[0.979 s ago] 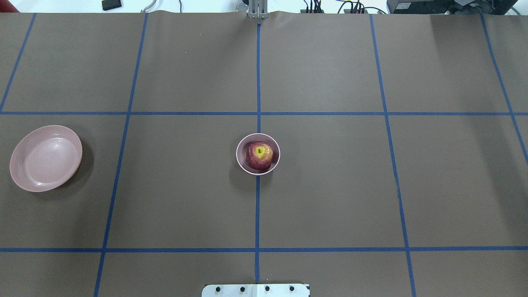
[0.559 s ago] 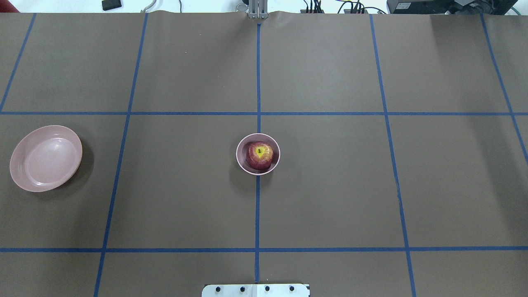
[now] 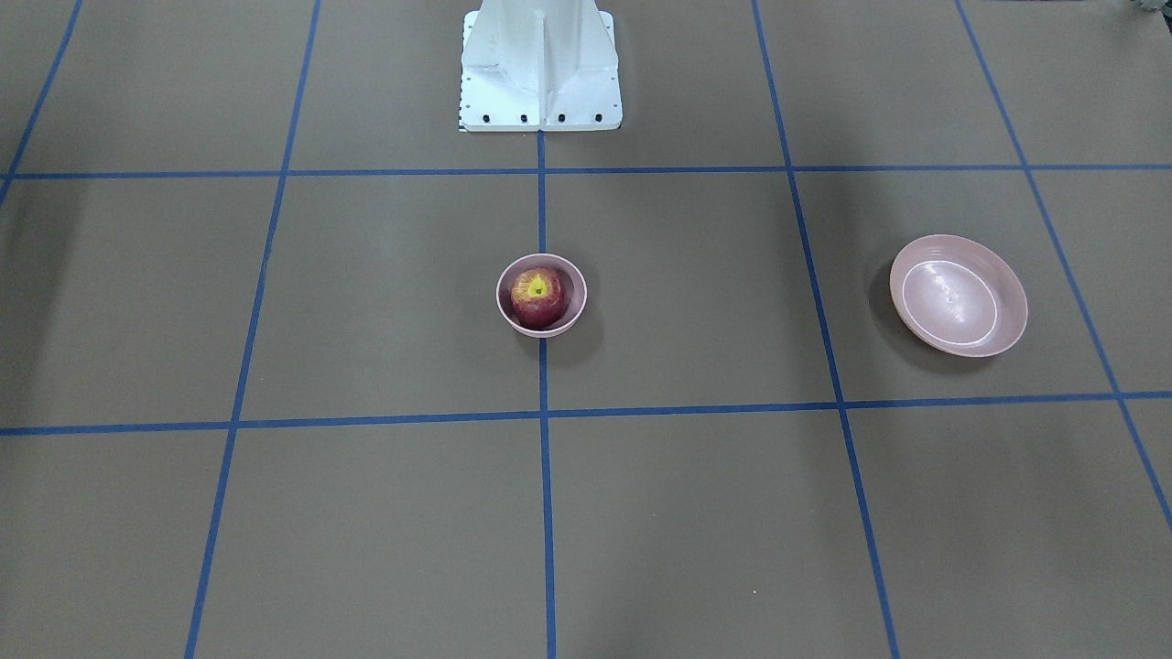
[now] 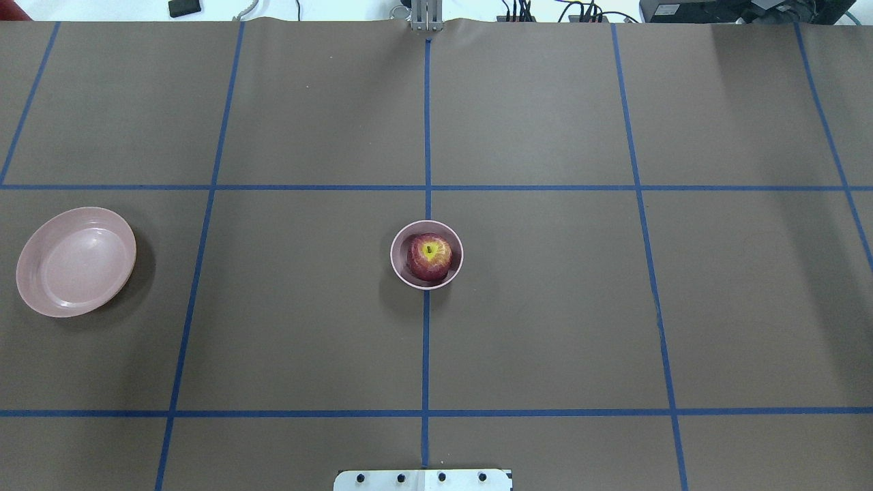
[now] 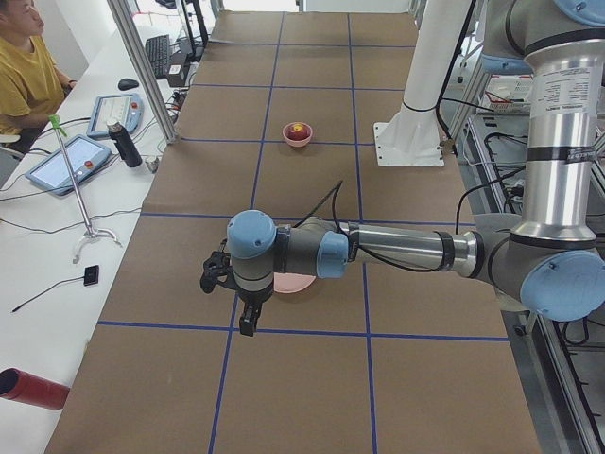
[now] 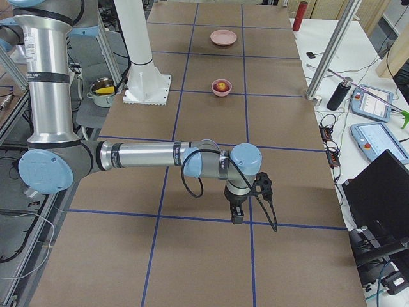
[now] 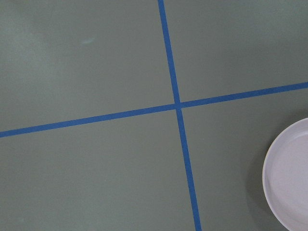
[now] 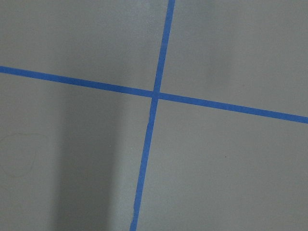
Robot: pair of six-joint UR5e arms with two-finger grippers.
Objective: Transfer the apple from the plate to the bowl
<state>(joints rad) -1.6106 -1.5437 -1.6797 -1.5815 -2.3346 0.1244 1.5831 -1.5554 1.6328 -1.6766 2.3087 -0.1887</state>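
Note:
The dark-red apple (image 4: 430, 257) sits inside the small deep pink bowl (image 4: 394, 258) at the table's middle, stem dimple up; both also show in the front view, apple (image 3: 537, 296) in bowl (image 3: 502, 298). The wide pink plate (image 4: 75, 262) lies bare at the left; its edge shows in the left wrist view (image 7: 291, 178). My left gripper (image 5: 248, 326) hangs beside the plate (image 5: 288, 283), well above the table. My right gripper (image 6: 237, 217) hangs far from the bowl (image 6: 222, 87) at the other end of the table. I cannot tell whether either is open or shut.
Blue tape lines grid the brown table cover (image 4: 545, 307). The white robot base (image 3: 538, 64) stands at the near edge, in front of the bowl. An operator (image 5: 24, 71), tablets and a bottle are on the side bench. A laptop (image 6: 383, 192) is at the right end.

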